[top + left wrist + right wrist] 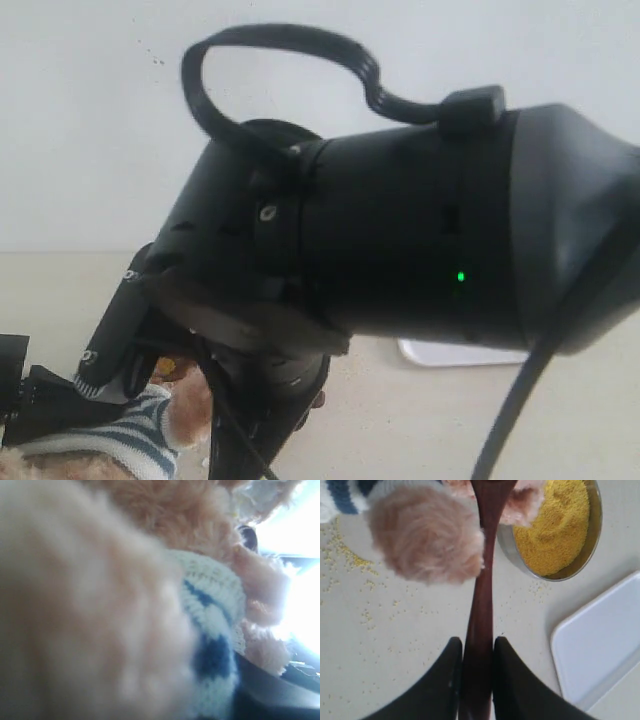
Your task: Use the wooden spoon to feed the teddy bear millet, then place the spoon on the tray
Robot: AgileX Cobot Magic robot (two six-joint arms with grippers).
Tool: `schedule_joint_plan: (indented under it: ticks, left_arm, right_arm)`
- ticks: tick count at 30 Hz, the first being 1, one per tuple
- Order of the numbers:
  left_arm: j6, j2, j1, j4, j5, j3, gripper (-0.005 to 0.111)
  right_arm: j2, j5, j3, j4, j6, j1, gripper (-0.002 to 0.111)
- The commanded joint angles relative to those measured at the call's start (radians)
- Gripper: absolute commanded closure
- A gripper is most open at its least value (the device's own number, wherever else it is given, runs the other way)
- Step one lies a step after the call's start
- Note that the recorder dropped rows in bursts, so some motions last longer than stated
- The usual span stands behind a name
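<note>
1. Your right end effector (477, 644) is clamped on the small dark reddish-brown wooden spoon (485, 580). Its two black fingers (451, 680) press the thin straight handle from both sides.
2. The spoon reaches from that grip across the pale surface (410, 645) to the small tan-pink plush teddy bear (425, 535). Its wider end is up among the bear's fur, at the edge of the right wrist view, so you cannot tell what it carries.
3. The bear has long fuzzy pile and wears a knitted shirt in navy and white stripes, which shows best in the left wrist view.
4. The fine bright yellow millet (555, 525) is heaped in a small round metal bowl (506, 542) just beside the bear. Loose grains (345, 550) are scattered over the surface.
5. The flat white rectangular tray (605, 645), with its rounded corner and low rim, lies near the bowl and apart from the spoon.
6. Your left end effector (40, 405) sits right against the bear. Plush fills its wrist view, so you cannot tell how its jaws stand.
7. A black arm (400, 240) blocks most of the exterior view.
</note>
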Motion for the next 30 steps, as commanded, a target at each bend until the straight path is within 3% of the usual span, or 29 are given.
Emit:
schedule_joint_plan:
  ticks: [1, 14, 22, 30]
  left_arm:
    - [0.008, -0.004, -0.001, -0.028, 0.034, 0.004, 0.103]
    - [0.008, -0.004, -0.001, -0.024, 0.034, 0.004, 0.103]
    - [0.008, -0.004, -0.001, -0.026, 0.034, 0.004, 0.103]
    - [0.008, -0.004, -0.001, -0.020, 0.034, 0.004, 0.103]
  right_arm:
    - [-0.003, -0.012, 0.004, -0.104, 0.059, 0.033, 0.109]
    - [-0.003, -0.031, 0.004, -0.240, 0.096, 0.037, 0.109]
    - [-0.003, 0.025, 0.031, -0.429, 0.099, 0.108, 0.109]
    - [-0.003, 0.044, 0.044, -0.472, 0.168, 0.116, 0.109]
